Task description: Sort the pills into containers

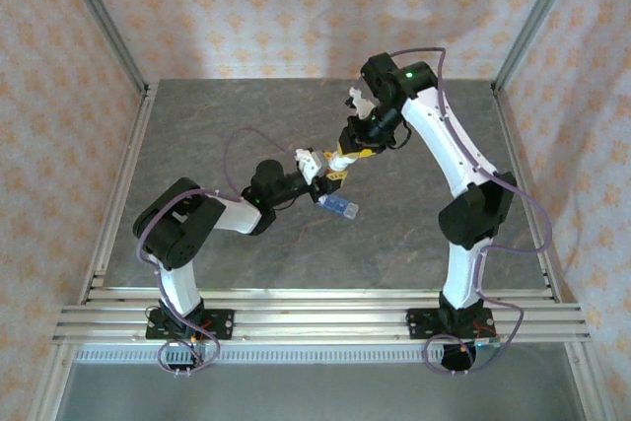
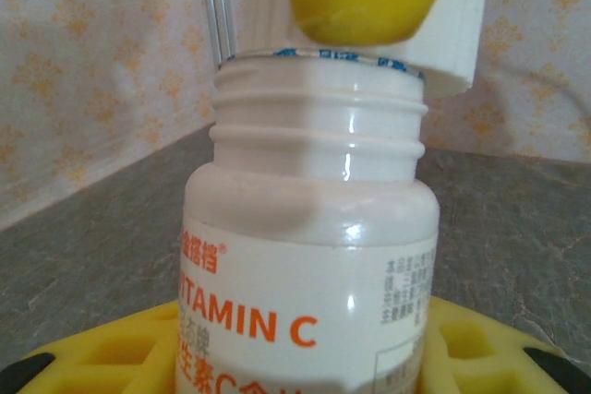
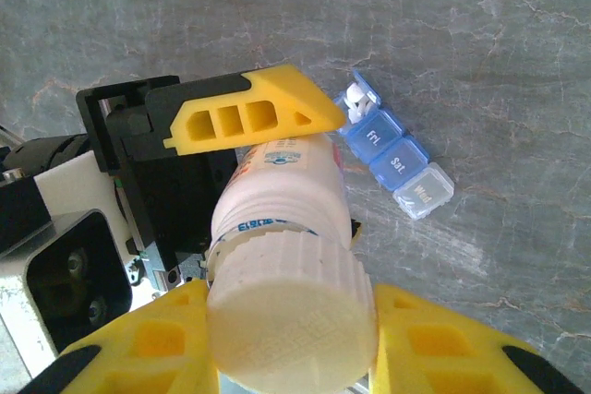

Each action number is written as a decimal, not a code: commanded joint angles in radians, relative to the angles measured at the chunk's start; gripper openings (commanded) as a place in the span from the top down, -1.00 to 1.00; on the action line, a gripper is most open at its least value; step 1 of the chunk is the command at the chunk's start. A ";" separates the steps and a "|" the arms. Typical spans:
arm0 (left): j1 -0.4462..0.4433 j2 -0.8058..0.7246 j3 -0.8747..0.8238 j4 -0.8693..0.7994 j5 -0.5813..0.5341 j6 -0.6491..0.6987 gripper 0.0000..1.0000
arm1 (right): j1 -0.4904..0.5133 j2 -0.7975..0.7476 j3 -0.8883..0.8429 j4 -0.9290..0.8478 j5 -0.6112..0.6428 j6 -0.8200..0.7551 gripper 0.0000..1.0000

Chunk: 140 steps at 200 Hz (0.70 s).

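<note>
My left gripper (image 1: 317, 169) is shut on a white vitamin C bottle (image 2: 309, 256), holding it by the body above the table. My right gripper (image 3: 291, 343) is shut on the bottle's white ribbed cap (image 3: 291, 320). The cap (image 2: 452, 34) sits tilted at the top of the neck, with the screw threads bare beneath it. The containers, a small blue pill box (image 3: 392, 154) with lids marked Fri, Sat and Wed, lie on the table just beyond the bottle (image 3: 282, 191). The pill box (image 1: 338, 207) is just below both grippers. The pills are hidden.
The grey stone-patterned table (image 1: 246, 125) is ringed by aluminium rails and patterned walls. The right arm (image 1: 449, 145) reaches in from the right and the left arm (image 1: 212, 214) from the left, meeting near the middle.
</note>
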 commanded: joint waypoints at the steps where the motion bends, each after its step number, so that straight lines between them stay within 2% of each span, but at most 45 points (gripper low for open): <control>1: -0.011 -0.051 -0.004 0.026 0.024 0.023 1.00 | 0.007 0.019 -0.010 -0.015 -0.007 -0.014 0.35; 140: -0.020 -0.068 0.002 0.003 0.037 0.033 1.00 | 0.022 0.021 -0.033 0.016 -0.044 0.000 0.35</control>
